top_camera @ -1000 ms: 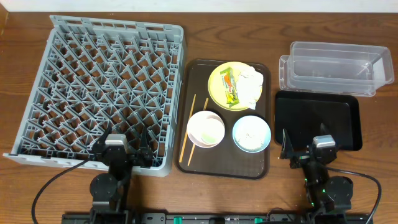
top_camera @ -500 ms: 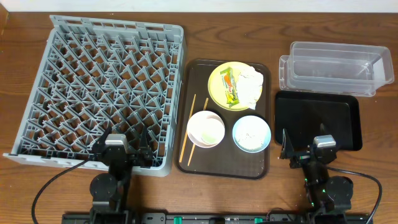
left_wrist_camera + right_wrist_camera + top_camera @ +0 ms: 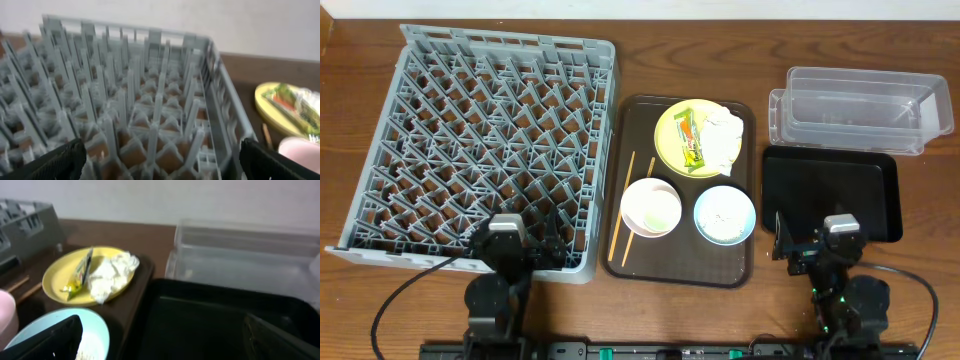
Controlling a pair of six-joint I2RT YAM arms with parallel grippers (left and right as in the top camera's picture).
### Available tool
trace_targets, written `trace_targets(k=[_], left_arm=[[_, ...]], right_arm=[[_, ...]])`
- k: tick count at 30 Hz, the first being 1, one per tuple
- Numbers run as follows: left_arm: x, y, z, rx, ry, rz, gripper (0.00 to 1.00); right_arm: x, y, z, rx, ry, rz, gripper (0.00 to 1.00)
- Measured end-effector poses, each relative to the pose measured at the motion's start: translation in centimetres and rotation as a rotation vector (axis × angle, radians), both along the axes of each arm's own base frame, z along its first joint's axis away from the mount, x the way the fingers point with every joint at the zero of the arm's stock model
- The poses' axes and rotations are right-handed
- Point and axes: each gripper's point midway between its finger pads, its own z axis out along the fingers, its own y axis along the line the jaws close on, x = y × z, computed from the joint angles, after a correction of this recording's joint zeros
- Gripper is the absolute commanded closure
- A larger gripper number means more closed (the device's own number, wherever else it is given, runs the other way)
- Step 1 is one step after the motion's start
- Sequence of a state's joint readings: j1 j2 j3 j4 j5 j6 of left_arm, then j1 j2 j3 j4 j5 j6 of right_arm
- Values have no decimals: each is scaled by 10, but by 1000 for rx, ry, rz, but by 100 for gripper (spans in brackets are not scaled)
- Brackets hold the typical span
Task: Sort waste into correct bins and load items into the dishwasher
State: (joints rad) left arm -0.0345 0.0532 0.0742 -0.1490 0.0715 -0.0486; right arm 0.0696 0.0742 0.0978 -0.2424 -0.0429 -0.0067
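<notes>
Left gripper [image 3: 517,233]: hangs over the near edge of the grey dish rack [image 3: 480,140]. Jaws are spread wide with nothing between them. In the left wrist view its dark fingertips [image 3: 60,160] sit at the bottom corners, with rack pegs filling the gap.

Right gripper [image 3: 818,240]: at the near edge of the black tray [image 3: 840,185]. Jaws are also wide apart and empty. The right wrist view looks across the black tray toward the clear tub [image 3: 855,108], which stands just beyond it at the far right of the wooden table [image 3: 640,50].

Brown tray [image 3: 680,265]: lies between the rack and the black tray.
- Far end: yellow plate [image 3: 670,130] carrying the green-and-yellow wrapper [image 3: 692,140] and, beside it on the right, the crumpled napkin [image 3: 725,135].
- Near end: white bowl [image 3: 651,207] on the left and blue bowl [image 3: 698,212] on the right, close together.
- Pale crumbs [image 3: 722,215] lie inside the blue bowl.
- Chopsticks [image 3: 623,222] lie flat along the tray's left side, just beside the white bowl and slightly slanted.
</notes>
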Motion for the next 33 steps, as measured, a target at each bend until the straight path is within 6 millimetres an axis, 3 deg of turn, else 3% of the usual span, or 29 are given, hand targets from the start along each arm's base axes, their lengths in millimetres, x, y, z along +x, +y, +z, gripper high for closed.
trace_targets(k=[4,10,16,22,26,29,30,33], left_arm=[[-6,0,-4,-1,121,2,2],[-11,-1,34,-2,236,-5,2],[-23,-3,43,0,477,-17,2],[-24,-4,57,2,660,-20,2],[-20,-8,53,-15,724,-33,2],[-20,-14,47,-43,764,-56,2],[-20,-15,46,-49,767,-61,2],[-20,-17,46,-59,768,-72,2]], right_arm=[[2,-1,10,5,84,-10,1],[19,3,40,12,240,3,1],[52,28,64,28,432,129,1],[82,49,65,13,674,217,1],[107,81,66,-23,745,320,1],[130,121,75,-18,666,443,27],[135,133,78,-18,635,479,30],[146,167,81,-32,566,567,19]])
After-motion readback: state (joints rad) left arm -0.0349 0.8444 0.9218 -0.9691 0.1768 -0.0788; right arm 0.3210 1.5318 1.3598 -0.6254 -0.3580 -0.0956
